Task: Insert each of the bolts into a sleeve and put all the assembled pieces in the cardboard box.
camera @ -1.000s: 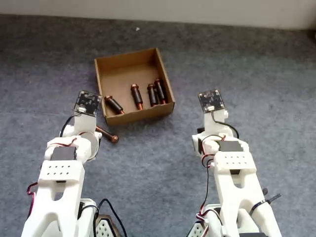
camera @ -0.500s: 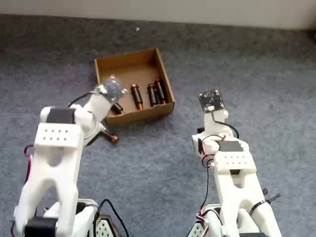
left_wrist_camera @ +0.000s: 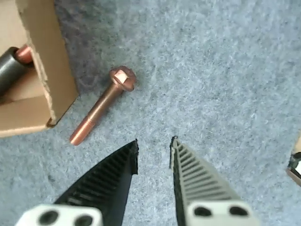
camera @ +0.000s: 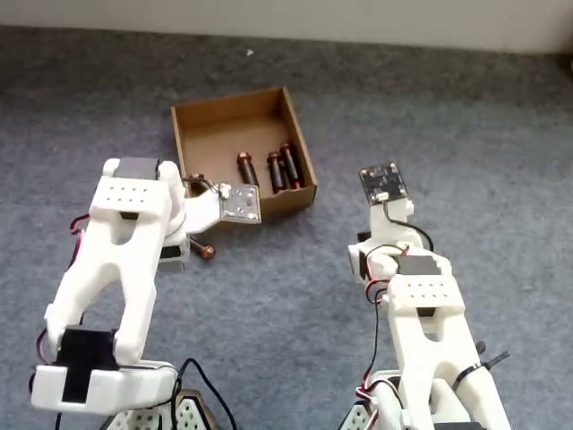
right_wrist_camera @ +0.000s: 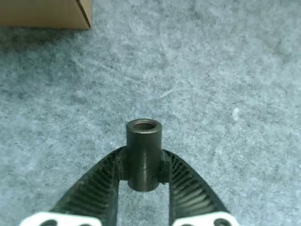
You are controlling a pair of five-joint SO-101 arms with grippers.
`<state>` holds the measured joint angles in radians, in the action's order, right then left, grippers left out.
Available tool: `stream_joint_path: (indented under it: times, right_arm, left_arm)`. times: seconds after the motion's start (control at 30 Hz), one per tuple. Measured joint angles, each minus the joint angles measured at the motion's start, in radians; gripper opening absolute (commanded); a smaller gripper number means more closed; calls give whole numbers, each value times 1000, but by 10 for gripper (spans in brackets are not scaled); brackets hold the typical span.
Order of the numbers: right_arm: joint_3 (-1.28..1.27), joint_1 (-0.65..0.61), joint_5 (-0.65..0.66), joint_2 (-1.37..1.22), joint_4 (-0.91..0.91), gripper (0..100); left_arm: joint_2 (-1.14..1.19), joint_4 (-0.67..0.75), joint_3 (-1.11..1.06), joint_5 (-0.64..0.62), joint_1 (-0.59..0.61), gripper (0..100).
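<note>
Swung round since a second ago, the left arm hangs its left fingers (left_wrist_camera: 113, 174), spread and empty, near the copper bolt (left_wrist_camera: 101, 109) lying on the bench just beside the cardboard box (left_wrist_camera: 47, 61). The right fingers (right_wrist_camera: 186, 188) clench a dark sleeve (right_wrist_camera: 143, 150) upright. The bolt looks stiff, smooth and apt to roll; grasp it mid-shank.

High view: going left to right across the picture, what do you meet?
Left arm → cardboard box → right arm.
</note>
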<state>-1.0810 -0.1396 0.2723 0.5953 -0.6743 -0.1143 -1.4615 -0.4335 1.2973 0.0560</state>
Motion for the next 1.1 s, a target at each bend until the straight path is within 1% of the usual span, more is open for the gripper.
stream_joint_path:
  times: [0.1,0.23,0.7,0.73,0.9,1.1]
  right_arm:
    - [0,0,0,0,0,4]
    - [0,6,0,0,0,4]
    - [0,17,0,0,0,4]
    - [0,17,0,0,0,4]
    - [0,17,0,0,0,4]
    - [0,17,0,0,0,4]
  left_arm:
    - [58,5,5,3,-11,140]
    - [147,54,32,3,-37,140]
    - [445,91,255,5,-57,139]
    - [470,91,272,5,-57,133]
    - [575,91,358,6,-55,24]
    - [595,91,384,6,-60,21]
